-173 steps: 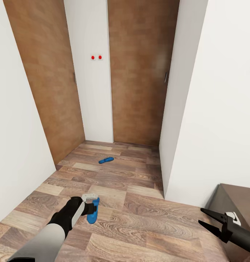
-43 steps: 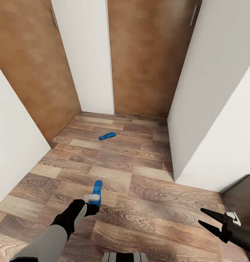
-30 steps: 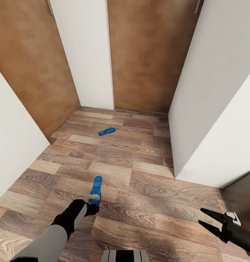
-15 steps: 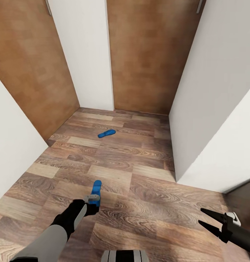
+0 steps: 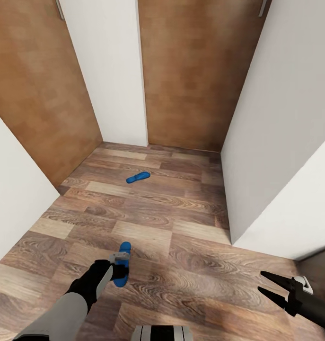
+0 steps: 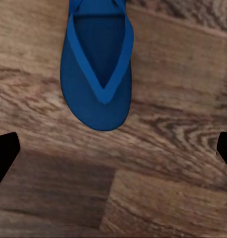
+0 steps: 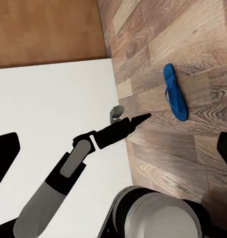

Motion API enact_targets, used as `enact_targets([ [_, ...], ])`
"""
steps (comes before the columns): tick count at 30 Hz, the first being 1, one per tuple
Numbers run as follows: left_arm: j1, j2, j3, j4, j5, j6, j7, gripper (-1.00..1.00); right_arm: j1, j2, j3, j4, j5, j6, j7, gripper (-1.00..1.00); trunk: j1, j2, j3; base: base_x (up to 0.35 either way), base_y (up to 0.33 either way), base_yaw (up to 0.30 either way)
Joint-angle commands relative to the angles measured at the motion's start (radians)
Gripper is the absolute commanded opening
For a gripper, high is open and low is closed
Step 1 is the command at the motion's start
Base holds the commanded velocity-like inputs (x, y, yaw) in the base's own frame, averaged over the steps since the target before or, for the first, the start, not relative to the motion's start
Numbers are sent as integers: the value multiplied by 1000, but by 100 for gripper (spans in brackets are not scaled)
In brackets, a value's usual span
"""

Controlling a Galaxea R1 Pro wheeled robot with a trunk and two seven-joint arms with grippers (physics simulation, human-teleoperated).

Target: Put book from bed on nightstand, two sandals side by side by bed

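Note:
One blue sandal [image 5: 121,267] lies flat on the wood-plank floor just under my left gripper [image 5: 118,259]. In the left wrist view that sandal [image 6: 97,74] sits toe-down on the planks, and the left gripper [image 6: 113,148] is open with its fingertips far apart and nothing between them. The right wrist view shows the same sandal [image 7: 175,98] beside the left gripper [image 7: 136,121]. The second sandal [image 5: 137,177] lies farther off near the wooden doors. My right gripper [image 5: 260,281] hangs open and empty at the lower right. The book and the bed are out of view.
Two tall wooden doors [image 5: 181,71] and white walls [image 5: 276,118] close in this narrow corner. A sliver of dark brown furniture [image 5: 319,260] shows at the right edge; I cannot tell whether it is a nightstand. My own base [image 5: 160,333] shows at the bottom.
The near sandal stuck out ahead of the left gripper before; now it lies lower, flat on the floor under the open fingers. The camera has drifted slightly. The right arm is unchanged.

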Motion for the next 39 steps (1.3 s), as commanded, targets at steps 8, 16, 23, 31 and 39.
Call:
enact_targets([
  [8,0,0,0,21,5,-10,6,100,-1,0,-1,0,4,4,5,100,0,0,-1,195,0,0],
  [16,0,-1,0,25,5,-11,6,100,-1,0,-1,0,4,4,5,100,0,0,-1,15,0,0],
  [23,0,-1,0,26,6,-12,7,100,-1,1,-1,0,4,4,5,100,1,0,-5,1,0,0],
  [31,0,-1,0,26,6,-11,7,100,-1,1,-1,0,4,4,5,100,4,-2,-36,0,0,0],
  [39,0,-1,0,26,7,-11,7,100,-1,1,-1,0,4,4,5,100,8,-4,-67,0,0,0],
])
